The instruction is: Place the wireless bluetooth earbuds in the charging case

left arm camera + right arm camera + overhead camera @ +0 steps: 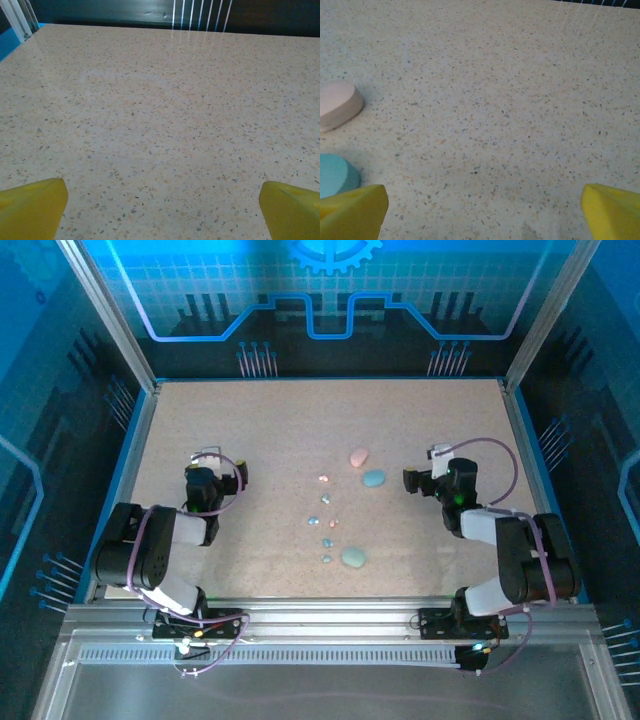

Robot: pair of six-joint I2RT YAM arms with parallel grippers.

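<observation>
Speckled beige counter (250, 420): tiny pastel earbuds (327, 542) lie loose centrally beside pebble cases (373, 478), within either arm's reach; left pincer (160, 200) and right pincer (482, 202) both spread apart, empty.

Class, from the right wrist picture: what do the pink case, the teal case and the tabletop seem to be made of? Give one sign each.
The pink case looks like matte plastic: smooth, even colour, rounded edge, no glare. The teal case is likely the same: uniform, dull. The tabletop seems a stone-look laminate or composite: beige with fine dark flecks, faint sheen.
</observation>
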